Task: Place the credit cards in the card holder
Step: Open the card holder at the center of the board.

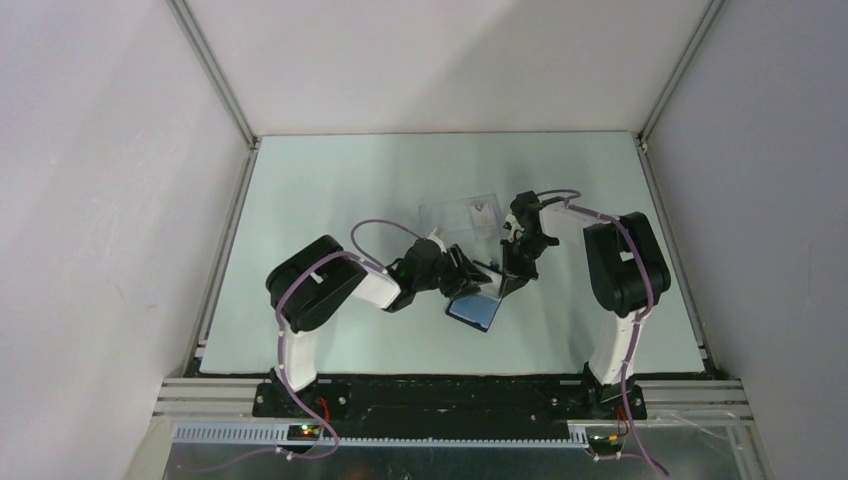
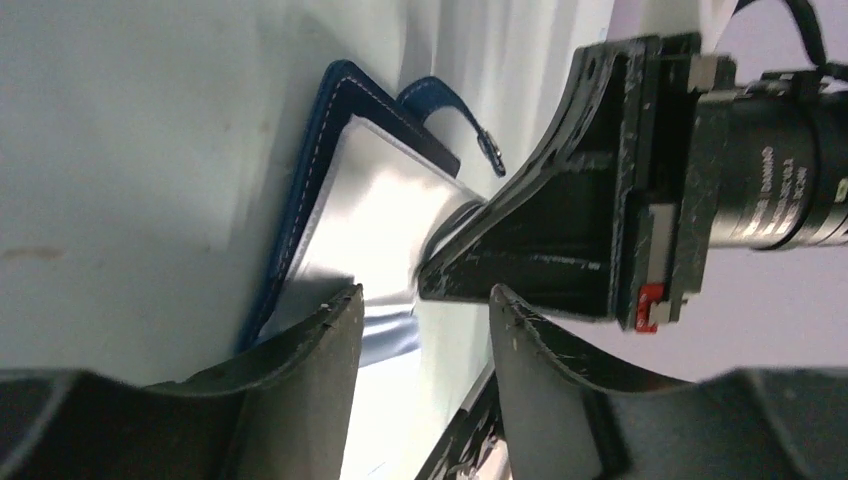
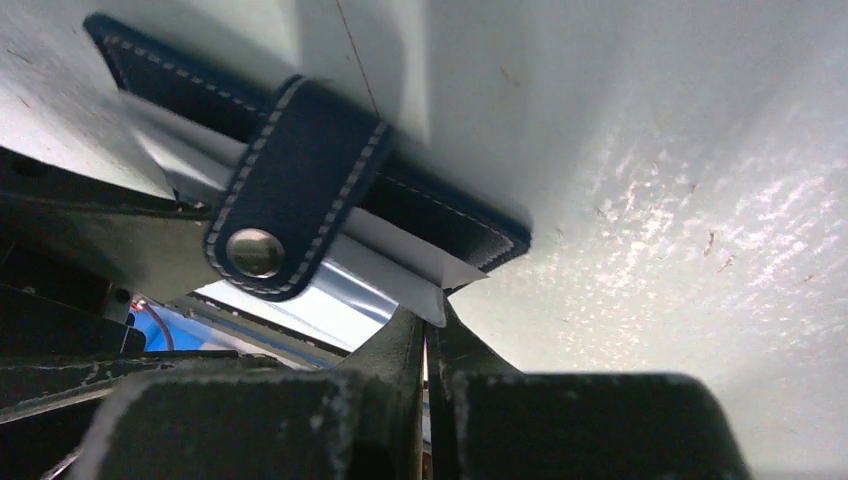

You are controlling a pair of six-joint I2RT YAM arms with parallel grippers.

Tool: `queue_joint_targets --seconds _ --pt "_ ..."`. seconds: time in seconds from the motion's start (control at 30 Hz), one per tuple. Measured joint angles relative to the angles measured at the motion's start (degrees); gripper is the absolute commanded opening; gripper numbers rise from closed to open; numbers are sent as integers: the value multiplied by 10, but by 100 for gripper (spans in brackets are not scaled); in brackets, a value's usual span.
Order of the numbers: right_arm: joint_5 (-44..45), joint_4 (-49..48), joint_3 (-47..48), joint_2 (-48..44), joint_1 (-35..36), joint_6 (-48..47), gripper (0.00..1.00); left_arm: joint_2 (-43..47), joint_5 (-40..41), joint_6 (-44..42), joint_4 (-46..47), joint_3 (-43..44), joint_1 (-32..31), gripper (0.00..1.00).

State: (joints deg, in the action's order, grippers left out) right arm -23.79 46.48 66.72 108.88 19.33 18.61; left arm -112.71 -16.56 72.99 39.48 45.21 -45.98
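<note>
At mid-table, navy holder (image 1: 472,310); right end effector (image 3: 428,345) clenching holder's plastic sleeve; left end effector (image 2: 425,300) released.

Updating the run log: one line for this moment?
left gripper open at dark navy folding card holder | right gripper shut on pale see-through plastic sleeve at holder's edge

The pale surface (image 1: 320,200) carries the open navy card holder (image 1: 472,311); see-through credit cards (image 1: 458,214) lie flat just behind it.

Left arm (image 1: 315,290) and right arm (image 1: 620,265): black housings, white lower links toward six o'clock, lilac cables (image 1: 380,222) looped alongside, scuffed black jaws, red tab (image 2: 650,300) on right gripper (image 2: 432,275).
</note>
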Motion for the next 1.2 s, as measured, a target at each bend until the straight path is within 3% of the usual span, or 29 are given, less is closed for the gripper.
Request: queue_joint_targets --seconds 0.17,0.27,0.47,0.63,0.73,0.87,1.2 --pt "6 27 33 25 1 -3 0 34 15 -1 -47 -18 0 48" --pt "6 33 37 29 1 -3 0 63 32 -24 -132 -8 -3 47" --pt "6 35 39 31 5 -4 0 68 71 -106 -347 102 -23 41" --pt "1 35 40 31 6 -8 1 37 97 -171 -468 186 -50 24" --pt "-6 33 40 30 6 -9 1 36 109 -192 -511 201 -64 11" --pt "-27 16 39 25 9 -9 1 36 122 -210 -550 210 -79 2" --pt "-62 -7 43 14 13 -10 1 28 130 -241 -591 238 -86 0"
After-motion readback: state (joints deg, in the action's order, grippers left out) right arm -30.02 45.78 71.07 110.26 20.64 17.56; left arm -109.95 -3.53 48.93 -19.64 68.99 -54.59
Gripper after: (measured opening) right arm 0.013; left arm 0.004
